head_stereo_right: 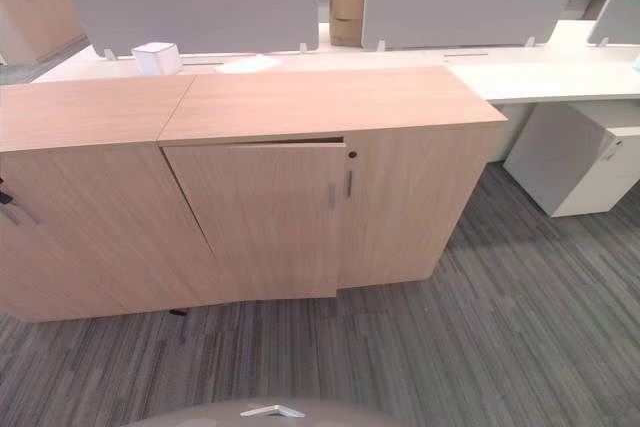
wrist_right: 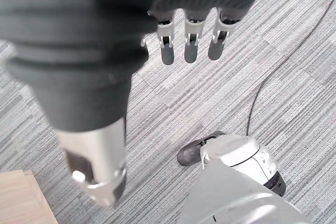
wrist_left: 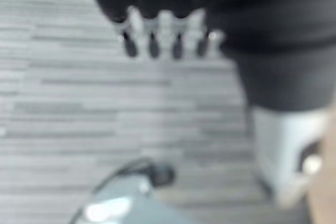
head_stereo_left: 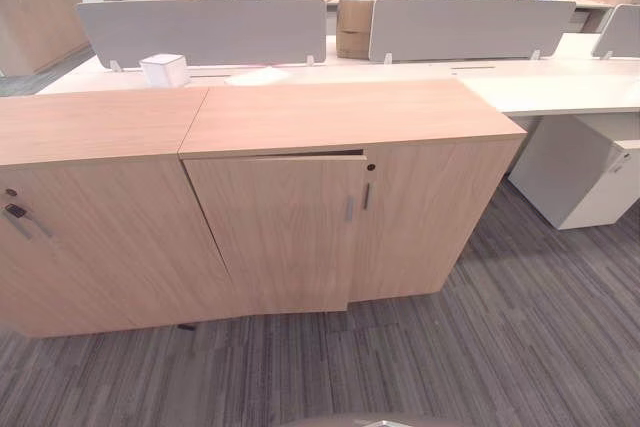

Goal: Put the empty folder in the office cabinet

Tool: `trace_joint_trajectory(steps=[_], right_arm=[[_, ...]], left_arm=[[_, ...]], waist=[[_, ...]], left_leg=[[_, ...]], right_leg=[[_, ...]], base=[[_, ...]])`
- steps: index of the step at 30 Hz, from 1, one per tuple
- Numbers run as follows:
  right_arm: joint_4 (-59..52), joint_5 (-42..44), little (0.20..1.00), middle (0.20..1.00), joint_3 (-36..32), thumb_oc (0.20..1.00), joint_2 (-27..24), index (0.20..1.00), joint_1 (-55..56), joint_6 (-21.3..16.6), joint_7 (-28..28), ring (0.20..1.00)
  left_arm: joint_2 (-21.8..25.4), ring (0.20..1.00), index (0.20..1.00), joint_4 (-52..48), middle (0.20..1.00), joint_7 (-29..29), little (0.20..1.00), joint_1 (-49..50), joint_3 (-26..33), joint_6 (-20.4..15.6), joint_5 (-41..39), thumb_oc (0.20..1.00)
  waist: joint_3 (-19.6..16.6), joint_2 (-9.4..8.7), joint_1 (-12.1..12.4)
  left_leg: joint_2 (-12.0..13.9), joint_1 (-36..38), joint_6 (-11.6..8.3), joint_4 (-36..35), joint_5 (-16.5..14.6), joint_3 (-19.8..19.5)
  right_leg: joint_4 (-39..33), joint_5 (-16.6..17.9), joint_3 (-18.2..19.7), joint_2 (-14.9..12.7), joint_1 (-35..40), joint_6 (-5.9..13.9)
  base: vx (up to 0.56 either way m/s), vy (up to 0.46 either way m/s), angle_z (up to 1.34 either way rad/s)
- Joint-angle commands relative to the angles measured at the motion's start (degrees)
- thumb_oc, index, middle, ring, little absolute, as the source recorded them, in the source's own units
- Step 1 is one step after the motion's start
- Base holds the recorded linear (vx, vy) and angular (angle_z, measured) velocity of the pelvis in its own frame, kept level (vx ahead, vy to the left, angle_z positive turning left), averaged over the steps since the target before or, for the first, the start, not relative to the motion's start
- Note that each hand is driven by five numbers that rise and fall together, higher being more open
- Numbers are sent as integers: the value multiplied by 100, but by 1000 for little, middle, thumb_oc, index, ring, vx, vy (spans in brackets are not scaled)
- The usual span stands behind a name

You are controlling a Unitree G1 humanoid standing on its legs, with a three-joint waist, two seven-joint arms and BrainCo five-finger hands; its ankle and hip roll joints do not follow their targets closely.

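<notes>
Both the left hand (wrist_left: 165, 35) and the right hand (wrist_right: 191, 38) are hanging relaxed, with nothing being held. No folder is being seen anywhere. The cabinet door (head_stereo_left: 275, 232), apparently ajar ahead of both hands, is not being struck.

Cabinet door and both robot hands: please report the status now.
Left robot hand open, empty, over carpet. Right robot hand open, empty, over carpet. Cabinet left door slightly ajar; folder not seen. Nothing blocks the door.

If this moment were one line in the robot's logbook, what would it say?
cabinet door: ajar | left hand: open, holding nothing, over carpet | right hand: open, holding nothing
</notes>
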Motion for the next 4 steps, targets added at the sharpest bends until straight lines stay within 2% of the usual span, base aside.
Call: trace_joint_trajectory(steps=[1,4], right_arm=[[360,146,1000,1000,-77,1000,-22,1000,-484,-147,-129,1000],[361,155,1000,1000,-74,1000,-17,1000,-481,-150,-137,1000]], left_arm=[[-54,1000,1000,185,1000,135,1000,-370,-2,-121,-173,1000],[-43,1000,1000,204,1000,156,1000,-382,0,-133,-157,1000]], waist=[[295,106,33],[290,103,30]], left_leg=[[61,-9,15,6,-432,40],[62,-5,15,6,-436,36]], right_leg=[[184,-454,-210,47,49,126],[179,-458,-206,53,60,123]], base=[[0,0,0],[0,0,0]])
